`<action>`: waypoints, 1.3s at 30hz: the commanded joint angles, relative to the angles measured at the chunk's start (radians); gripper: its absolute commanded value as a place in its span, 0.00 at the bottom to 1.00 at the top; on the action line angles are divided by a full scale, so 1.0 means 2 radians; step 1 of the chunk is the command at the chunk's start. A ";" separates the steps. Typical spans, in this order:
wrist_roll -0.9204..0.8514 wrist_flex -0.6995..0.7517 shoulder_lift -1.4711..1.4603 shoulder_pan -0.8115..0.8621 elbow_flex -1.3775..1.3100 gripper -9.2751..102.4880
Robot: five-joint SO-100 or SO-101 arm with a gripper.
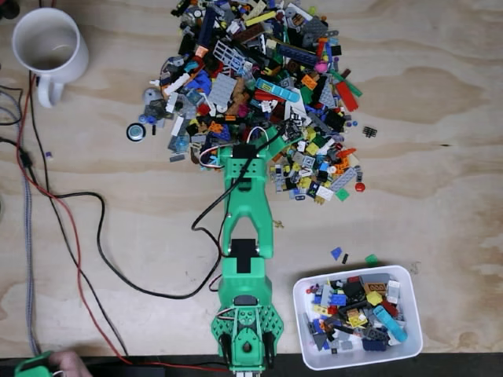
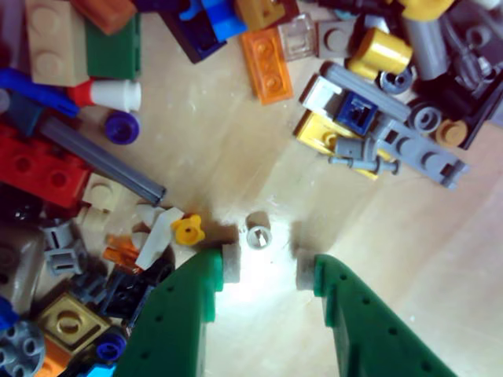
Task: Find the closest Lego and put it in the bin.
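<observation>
Fixed view: at the far left we see a white mug on the plywood desk, with red and black cables trailing down below it. At centre, a heap of mixed Lego spreads across the upper desk; the green arm reaches up from the bottom edge to the heap's lower border. At lower right sits the bin, partly filled with pieces, with three loose pieces just above its rim.

In the wrist view, we see at left a red brick, a grey bar and a small yellow piece. At centre the claw is released, its two padded tips spread apart, and a small white round stud lies on bare wood just beyond the gap. At upper right lie an orange plate and a yellow cylinder.
</observation>
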 commanded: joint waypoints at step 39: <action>-0.033 0.008 0.050 0.018 -0.043 0.12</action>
